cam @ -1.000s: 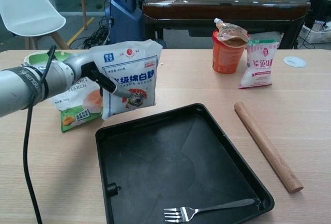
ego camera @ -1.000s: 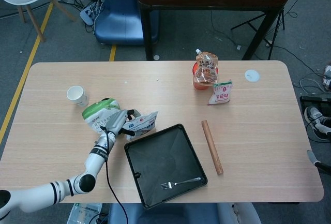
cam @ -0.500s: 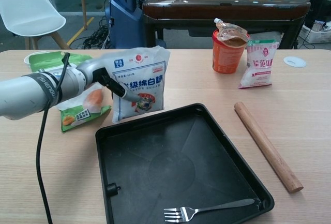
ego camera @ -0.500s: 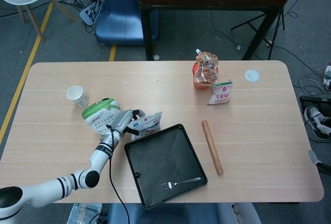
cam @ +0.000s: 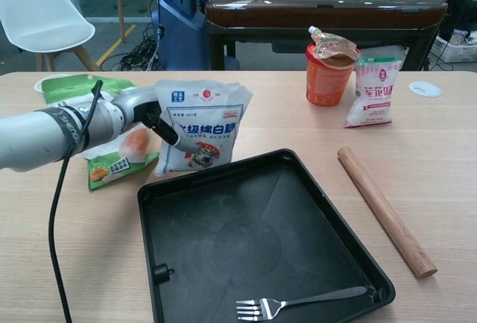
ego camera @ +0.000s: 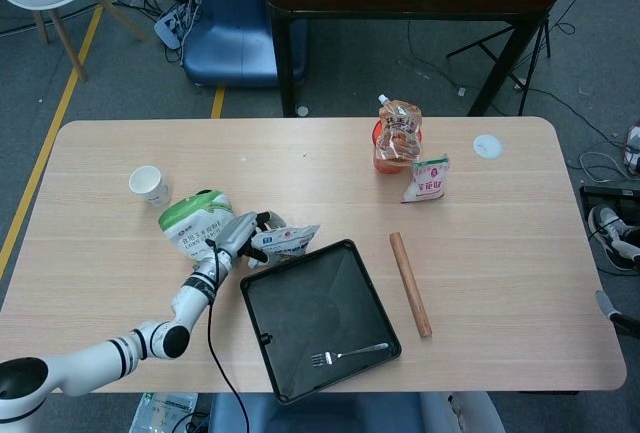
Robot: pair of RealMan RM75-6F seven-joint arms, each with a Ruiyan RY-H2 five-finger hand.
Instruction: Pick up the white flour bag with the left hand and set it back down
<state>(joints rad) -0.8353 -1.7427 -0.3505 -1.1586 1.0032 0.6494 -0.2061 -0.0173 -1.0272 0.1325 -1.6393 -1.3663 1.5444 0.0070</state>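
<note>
1. White flour bag (cam: 203,125) sits left of centre on the table (cam: 447,181), its bottom edge just beside the black tray's (cam: 253,233) upper-left rim, green starch bag (cam: 112,155) on its other side.
2. Left hand (cam: 153,114) grips the bag's left edge, arm reaching in low from the left.
3. Bare wood opens up right of the tray, past the rolling pin (cam: 384,211).

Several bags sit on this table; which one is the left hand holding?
The white flour bag with the blue label, beside the black tray. The left hand grips it; the green starch bag lies untouched.
</note>
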